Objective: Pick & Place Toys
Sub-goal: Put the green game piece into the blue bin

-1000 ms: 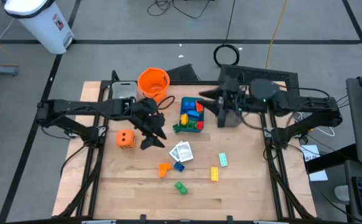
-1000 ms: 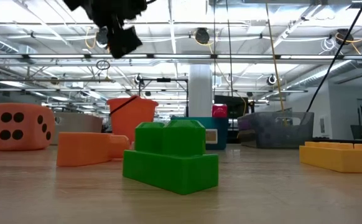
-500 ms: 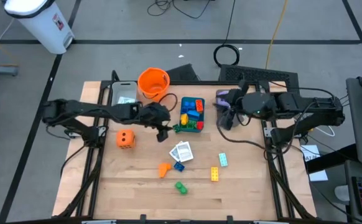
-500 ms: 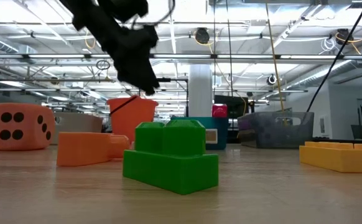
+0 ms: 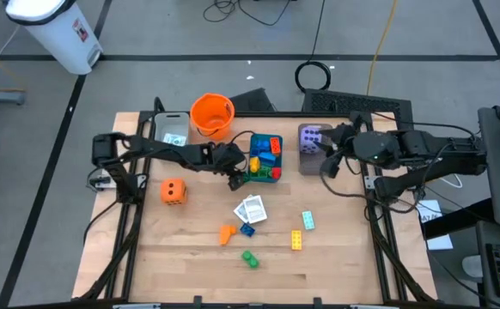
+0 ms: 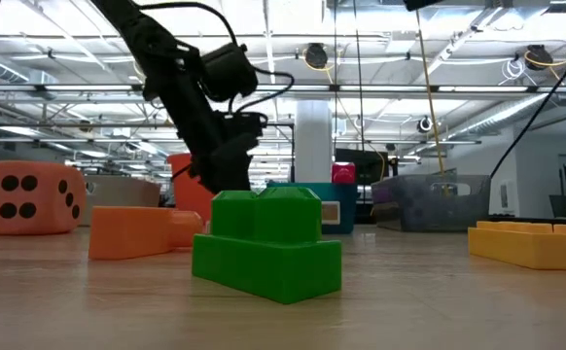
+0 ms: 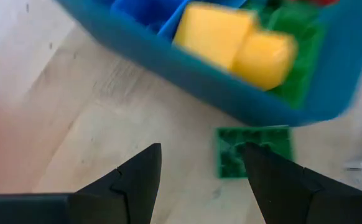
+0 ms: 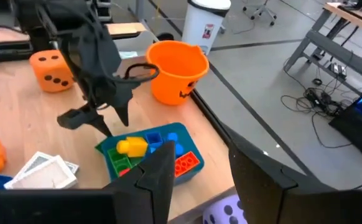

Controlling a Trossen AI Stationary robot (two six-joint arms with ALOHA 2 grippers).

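Note:
The teal tray (image 5: 268, 177) holds several bright bricks, a yellow one (image 7: 231, 38) among them. My left gripper (image 5: 235, 180) (image 7: 201, 148) hovers open at its near left corner, tipped steeply down, nothing between the fingers. A flat green piece (image 7: 254, 150) lies on the table beside the tray. Loose on the wood lie white cards (image 5: 252, 209), an orange brick (image 5: 226, 233), a blue brick (image 5: 246, 229), a green brick (image 5: 249, 257) and a yellow brick (image 5: 295, 240). The orange die (image 5: 173, 190) sits left, the purple die (image 5: 312, 137) far right. My right gripper (image 5: 326, 165) (image 8: 201, 152) is open beside the purple die, raised.
The orange bucket (image 5: 212, 114) stands at the far edge, a grey tray (image 5: 172, 129) to its left. A pale green piece (image 5: 307, 221) lies near the yellow brick. Bare wood (image 5: 181, 257) stretches along the near left.
My left gripper has sunk toward the table and gone right, to the teal tray's near left corner, tipping from nearly level to steeply down. My right gripper has drawn back toward the table's right edge and turned, leaving the purple die uncovered.

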